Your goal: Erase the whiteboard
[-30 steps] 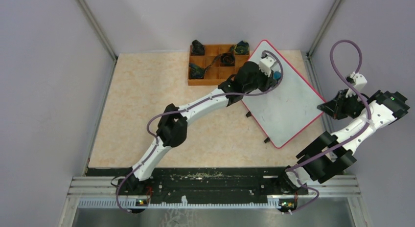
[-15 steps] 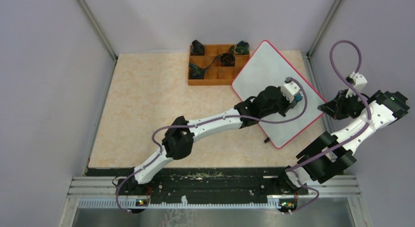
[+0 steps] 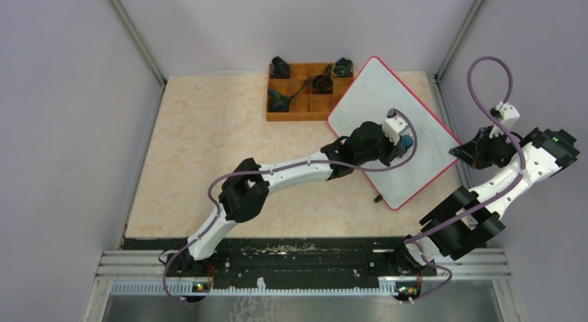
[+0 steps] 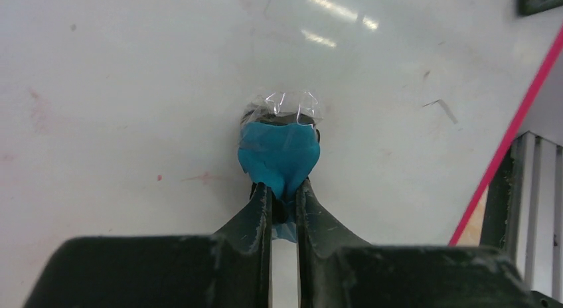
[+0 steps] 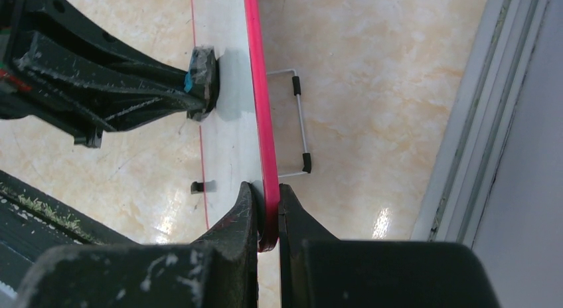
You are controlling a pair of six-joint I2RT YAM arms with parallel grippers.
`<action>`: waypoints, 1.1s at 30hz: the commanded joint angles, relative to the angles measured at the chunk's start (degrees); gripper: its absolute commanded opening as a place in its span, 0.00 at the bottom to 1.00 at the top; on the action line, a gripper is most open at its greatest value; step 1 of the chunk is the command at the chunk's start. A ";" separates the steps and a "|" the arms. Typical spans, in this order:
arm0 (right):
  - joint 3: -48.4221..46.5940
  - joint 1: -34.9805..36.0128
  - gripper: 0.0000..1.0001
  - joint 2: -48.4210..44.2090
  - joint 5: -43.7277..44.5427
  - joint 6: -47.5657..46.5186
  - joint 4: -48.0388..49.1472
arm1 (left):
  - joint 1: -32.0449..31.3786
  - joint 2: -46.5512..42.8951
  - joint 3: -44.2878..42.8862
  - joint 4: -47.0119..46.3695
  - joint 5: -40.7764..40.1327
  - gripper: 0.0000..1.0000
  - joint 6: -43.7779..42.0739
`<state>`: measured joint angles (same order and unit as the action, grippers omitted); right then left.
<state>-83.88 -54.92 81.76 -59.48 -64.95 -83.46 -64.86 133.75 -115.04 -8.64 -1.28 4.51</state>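
The whiteboard (image 3: 378,103) lies turned like a diamond at the table's back right, white with a thin red rim. My left gripper (image 3: 401,143) is over its middle, shut on a small blue eraser (image 4: 279,152) whose face presses on the board (image 4: 133,89). Faint red smudges (image 4: 199,178) remain beside the eraser. My right gripper (image 3: 463,153) is shut on the board's red rim (image 5: 255,89) at its right corner; the left gripper's fingers (image 5: 153,95) and the eraser (image 5: 202,72) show in the right wrist view.
An orange compartment tray (image 3: 277,115) with dark items stands just left of the board at the back. A wire foot (image 5: 300,129) sticks out under the board. Grey walls and a metal frame post (image 5: 478,122) close in on the right.
My left gripper swept with the eraser from the board's far corner down toward its right side, then drew back a little toward the middle. The right gripper has held still on the rim.
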 commanded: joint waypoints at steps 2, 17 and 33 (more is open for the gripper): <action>2.49 2.70 0.00 -0.55 4.91 -6.86 -2.41 | 6.13 -0.40 7.67 4.20 -1.79 0.00 0.79; 2.68 2.71 0.00 -0.42 4.91 -6.95 -2.41 | 7.64 2.64 -0.45 7.52 -0.71 0.00 0.31; 3.39 2.75 0.00 -0.63 5.09 -7.16 -2.41 | -3.75 -1.93 -0.32 5.65 1.30 0.00 -2.29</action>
<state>-83.61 -54.92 81.76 -59.64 -64.95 -83.11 -65.73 133.78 -117.05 -0.64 -7.01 1.52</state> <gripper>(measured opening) 0.048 0.154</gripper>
